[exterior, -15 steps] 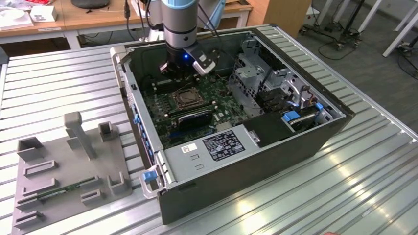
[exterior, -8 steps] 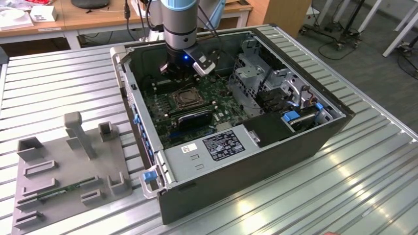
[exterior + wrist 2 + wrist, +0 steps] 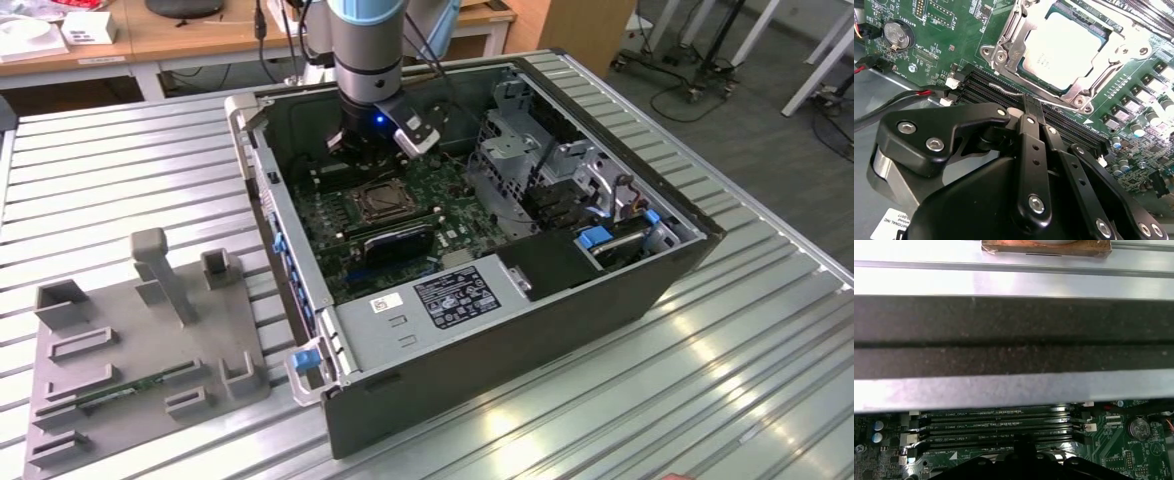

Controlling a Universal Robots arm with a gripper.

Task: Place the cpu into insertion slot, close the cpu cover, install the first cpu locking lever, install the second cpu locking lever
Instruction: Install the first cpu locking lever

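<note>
The cpu (image 3: 1064,47), with a dull silvery top, lies in the insertion slot (image 3: 378,203) on the green motherboard (image 3: 949,30). The silvery cpu cover (image 3: 1015,46) lies folded down around it, and the chip shows through its window. A thin wire locking lever (image 3: 1004,90) runs along the socket's edge beside the black memory slots (image 3: 1074,127). My gripper (image 3: 1031,102) is shut, its black fingertips right at this lever. The wire is not pinched. In the exterior view the gripper (image 3: 380,150) hangs inside the open case, just behind the socket.
The open computer case (image 3: 400,320) lies on a slatted metal table (image 3: 747,400). Its wall (image 3: 1014,350) rises close behind the memory slots (image 3: 999,425). A drive cage (image 3: 514,150) stands at the exterior view's right. Red and black cables (image 3: 909,95) lie beside the gripper. A grey fixture tray (image 3: 134,340) sits outside.
</note>
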